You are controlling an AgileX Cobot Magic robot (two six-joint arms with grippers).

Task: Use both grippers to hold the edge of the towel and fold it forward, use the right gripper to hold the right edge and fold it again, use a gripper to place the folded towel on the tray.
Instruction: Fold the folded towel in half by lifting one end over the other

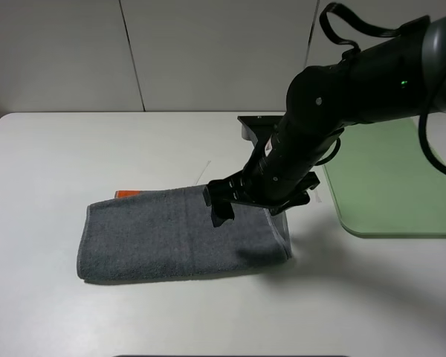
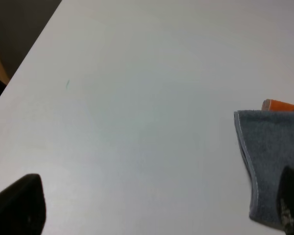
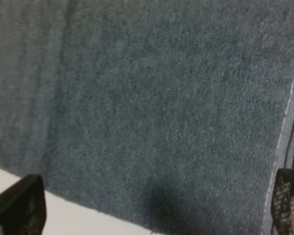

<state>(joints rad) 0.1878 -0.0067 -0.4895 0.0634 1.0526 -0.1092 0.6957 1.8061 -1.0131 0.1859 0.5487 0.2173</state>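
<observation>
Right claw (image 1: 253, 204) hangs low over the towel (image 1: 171, 234), fingers spread wide with nothing between them, only grey terry directly beneath. The towel lies flat on the desk (image 1: 44, 163) as a long folded strip, and its stitched right edge runs just beside one of the claw's fingers. It looks like soft, limp, light cloth that will drape and sag, so I'd pinch that hemmed edge through both layers rather than the middle. Left claw (image 2: 154, 210) is wide too, over bare desk and holding nothing, with the towel's far end beside one finger. An orange item (image 1: 126, 194) peeks from under there. The tray (image 1: 401, 186) sits on the right claw's other side, away from the towel.
</observation>
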